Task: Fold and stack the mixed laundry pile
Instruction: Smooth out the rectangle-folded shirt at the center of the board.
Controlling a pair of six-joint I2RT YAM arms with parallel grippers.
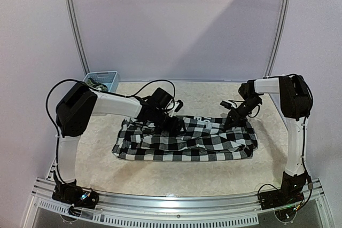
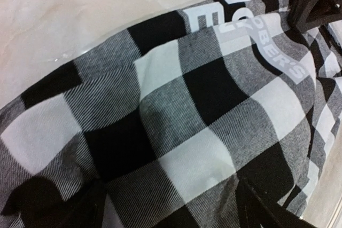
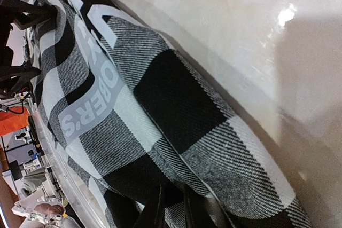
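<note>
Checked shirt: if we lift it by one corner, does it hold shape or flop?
Likely flops: the checked shirt lies in soft folds and wrinkles. Probably light; the weave looks thin up close. Pushed, it would probably bunch, as its rumpled edges suggest.

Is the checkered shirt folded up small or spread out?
Spread out. The checked shirt lies as a long, wrinkled band across the table, with bunched overlapping layers, not a neat small fold.
</note>
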